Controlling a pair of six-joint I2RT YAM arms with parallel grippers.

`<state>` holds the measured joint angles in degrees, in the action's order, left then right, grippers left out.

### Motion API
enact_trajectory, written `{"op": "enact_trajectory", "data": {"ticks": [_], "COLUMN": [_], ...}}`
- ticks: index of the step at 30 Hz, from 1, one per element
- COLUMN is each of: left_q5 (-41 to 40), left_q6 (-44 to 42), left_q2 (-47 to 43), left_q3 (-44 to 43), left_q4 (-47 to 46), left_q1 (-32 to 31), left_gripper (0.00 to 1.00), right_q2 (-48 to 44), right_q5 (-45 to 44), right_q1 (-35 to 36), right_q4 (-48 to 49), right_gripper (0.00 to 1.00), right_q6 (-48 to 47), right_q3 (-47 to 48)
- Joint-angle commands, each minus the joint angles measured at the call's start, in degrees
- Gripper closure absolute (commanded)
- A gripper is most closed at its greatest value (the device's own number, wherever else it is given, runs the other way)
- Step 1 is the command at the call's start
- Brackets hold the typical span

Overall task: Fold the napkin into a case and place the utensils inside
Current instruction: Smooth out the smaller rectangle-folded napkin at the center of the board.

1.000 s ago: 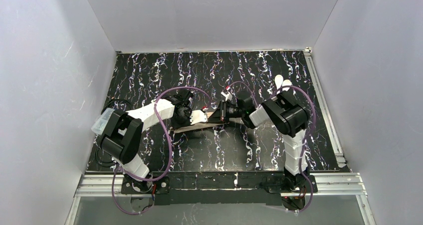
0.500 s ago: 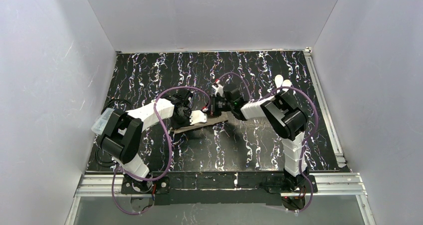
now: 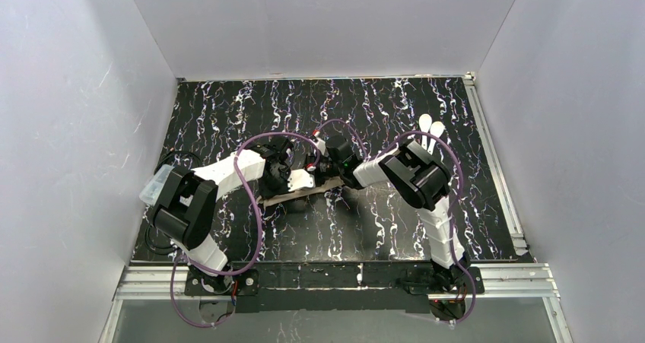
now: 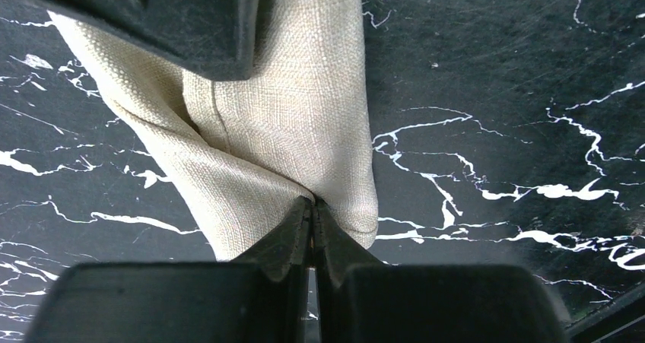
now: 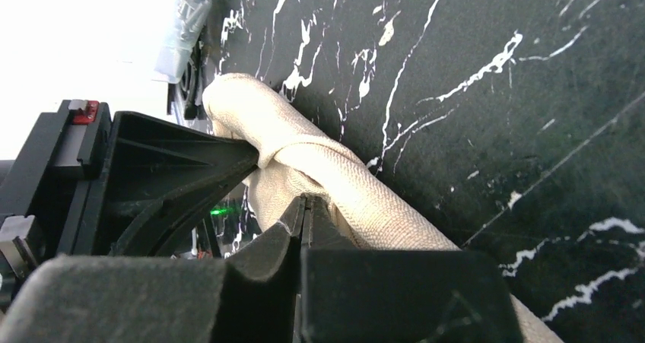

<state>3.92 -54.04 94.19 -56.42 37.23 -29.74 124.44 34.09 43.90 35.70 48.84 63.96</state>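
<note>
The beige napkin (image 3: 306, 192) lies as a narrow bunched strip at the table's middle, mostly hidden under both grippers. My left gripper (image 3: 295, 177) is shut on a pinched fold of the napkin (image 4: 289, 122), its tips at the cloth's near edge (image 4: 312, 203). My right gripper (image 3: 319, 165) is shut on another fold of the napkin (image 5: 342, 179), with tips in the cloth (image 5: 304, 198), right beside the left gripper's body (image 5: 152, 164). Two white utensils (image 3: 430, 127) lie at the far right, behind the right arm.
A clear plastic box (image 3: 154, 185) sits at the left edge by the left arm's elbow. Purple cables loop over both arms. White walls close the table on three sides, and a metal rail (image 3: 498, 176) runs along the right.
My right gripper has moved left and a little farther back, carrying its end of the napkin toward the left gripper. The visible strip has shortened. The left gripper has stayed in place.
</note>
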Motion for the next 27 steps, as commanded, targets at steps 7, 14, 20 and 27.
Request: {"op": "enact_trajectory", "data": {"ticks": [7, 14, 20, 27], "left_q5": [10.62, 10.33, 6.99, 8.71], "left_q6": [0.49, 1.09, 1.42, 3.66], "left_q2": [0.46, 1.46, 1.34, 0.49], "left_q3": [-1.34, -0.61, 1.1, -1.56], "left_q4": [6.94, 5.74, 2.38, 3.16], "left_q1": [0.03, 0.69, 2.23, 2.64], "left_gripper": [1.0, 1.0, 1.0, 1.0], "right_q2": [4.27, 0.74, 0.86, 3.79], "right_q5": [-4.34, -0.31, 2.22, 3.59], "right_q1": [-0.26, -1.7, -2.25, -1.12], "right_q4": [6.71, 5.72, 15.02, 22.45], "right_gripper": [0.96, 0.93, 0.9, 0.91], "right_q6": [3.32, 3.97, 12.17, 18.53], "right_q3": [-1.55, -1.14, -0.87, 0.0]}}
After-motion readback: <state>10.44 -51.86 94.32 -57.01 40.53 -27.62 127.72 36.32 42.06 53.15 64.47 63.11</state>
